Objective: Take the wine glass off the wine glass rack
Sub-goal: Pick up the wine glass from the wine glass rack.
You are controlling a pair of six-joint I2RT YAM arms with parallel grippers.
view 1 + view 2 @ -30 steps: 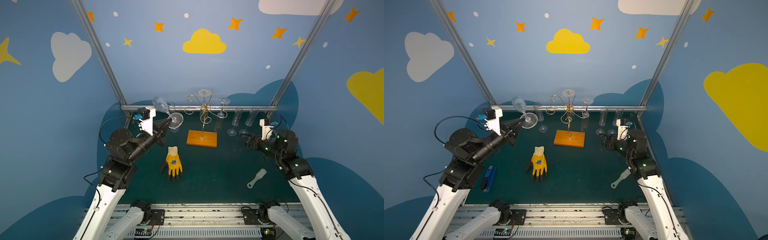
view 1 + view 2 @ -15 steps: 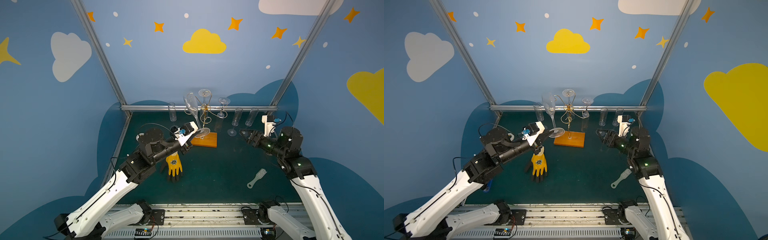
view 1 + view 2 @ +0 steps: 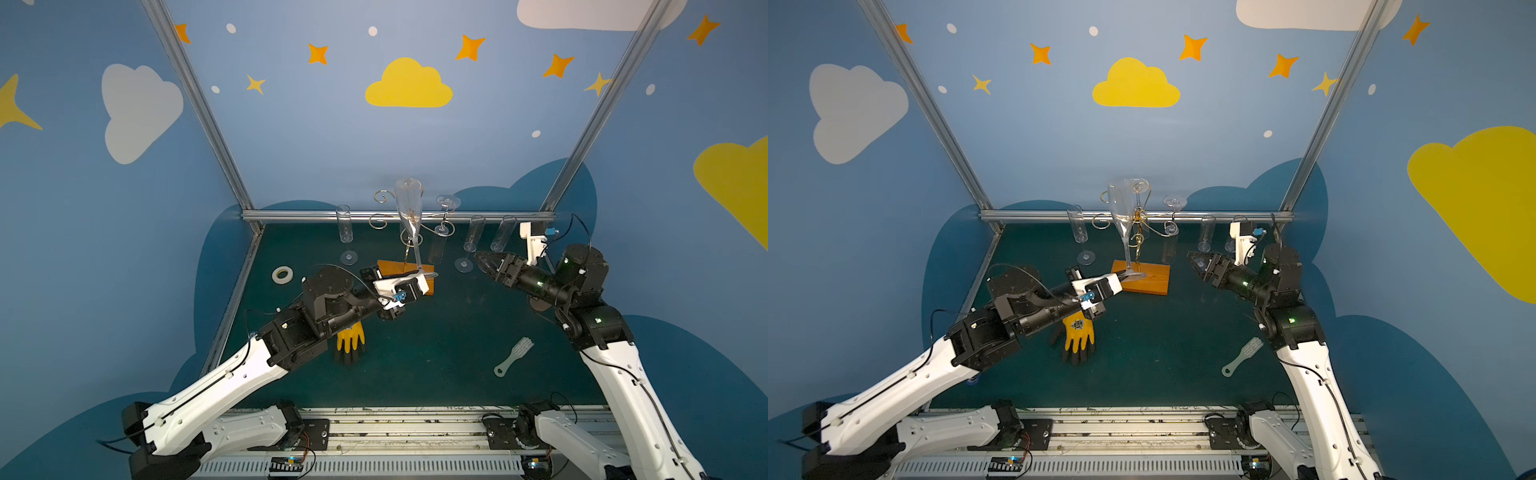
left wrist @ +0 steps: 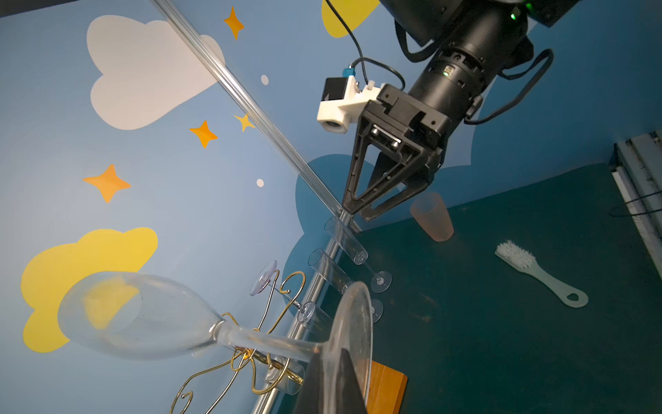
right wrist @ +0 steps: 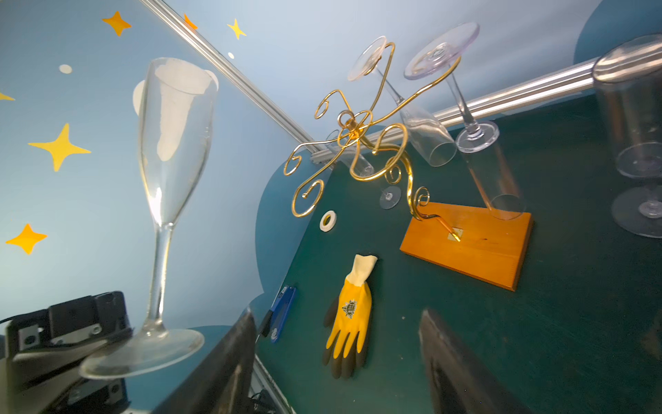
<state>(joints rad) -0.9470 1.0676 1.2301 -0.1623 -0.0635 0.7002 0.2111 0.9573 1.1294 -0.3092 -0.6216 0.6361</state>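
On the dark green mat [image 3: 1163, 365], nearest, a yellow rubber-coated glove [image 3: 1077, 332] with black fingertips and a pale plastic brush [image 3: 1241, 357] are lying flat. Behind them the left gripper [image 3: 422, 275] is pinching the thin round foot of the wine glass [image 3: 409, 216], a clear slim flute. It is standing upright in the air, and the things behind it are showing through its bowl. The glass is being held free of the wine glass rack [image 3: 1148, 279], beside its gold wire spirals and not touching them. The right gripper [image 3: 482, 259] is pointing toward the glass, apart from it, jaws spread and gripping nothing. Above the rack's flat orange wooden base, 2 clear glasses [image 5: 426, 139] are hanging upside down. By the back wall 3 more flutes [image 3: 345, 232] are standing.
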